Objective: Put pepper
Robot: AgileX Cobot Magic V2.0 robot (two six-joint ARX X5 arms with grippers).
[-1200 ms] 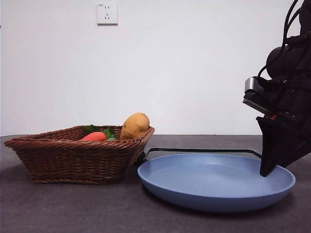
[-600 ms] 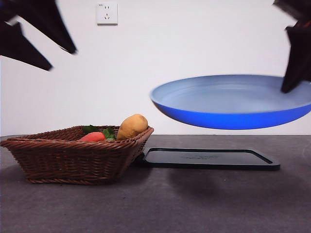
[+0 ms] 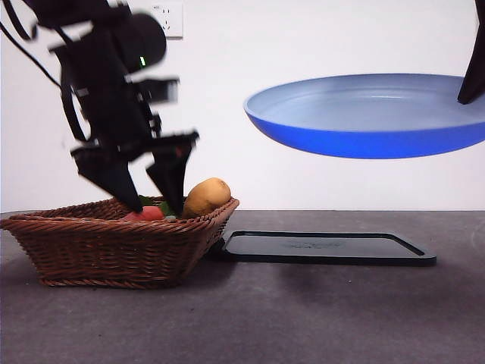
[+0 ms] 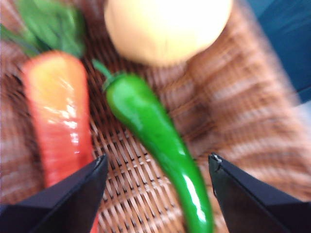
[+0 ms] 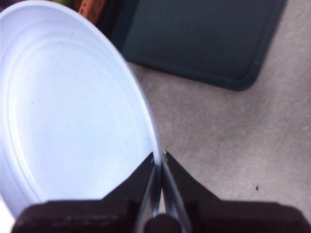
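Fingers of the left gripper (image 4: 156,167) are spread wide, one on each side of the pepper (image 4: 154,138), not touching it. The pepper lies on the woven floor of the wicker basket (image 3: 114,244), between the orange-red carrot (image 4: 57,114) and the tan potato (image 4: 167,26) (its stem end points toward the potato). The right gripper (image 5: 159,158) is pinched tight on the rim of the blue plate (image 3: 371,114), which hangs tilted in the air above the dark tray (image 3: 326,247) on the table (image 3: 303,318).
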